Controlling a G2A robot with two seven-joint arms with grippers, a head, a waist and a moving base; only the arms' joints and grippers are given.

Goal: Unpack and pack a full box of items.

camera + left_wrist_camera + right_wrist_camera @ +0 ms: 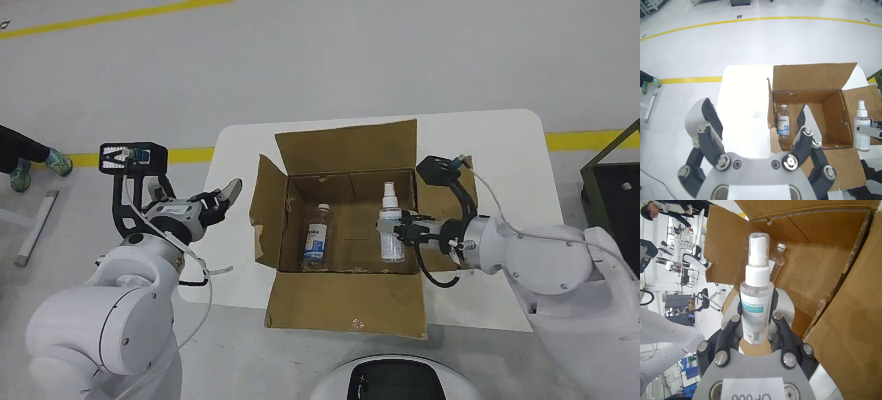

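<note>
A white table point(500, 140) is standing mid-frame in the top view on a pale floor, carrying an open cardboard box point(345, 300) with its flaps spread. My left gripper point(222, 198) is hanging left of centre at the table's edge with its jaws spread wide and holding nothing, while my right gripper point(398, 236) is pinching a spray bottle point(389, 215) on its side at the box's right side. A clear bottle point(317, 237) is lying on the box floor, left of the spray bottle.

box point(345, 300): matt corrugated cardboard, ragged edges | spray bottle point(755, 306): clear glossy plastic | table point(500, 150): smooth, slightly glossy
</note>
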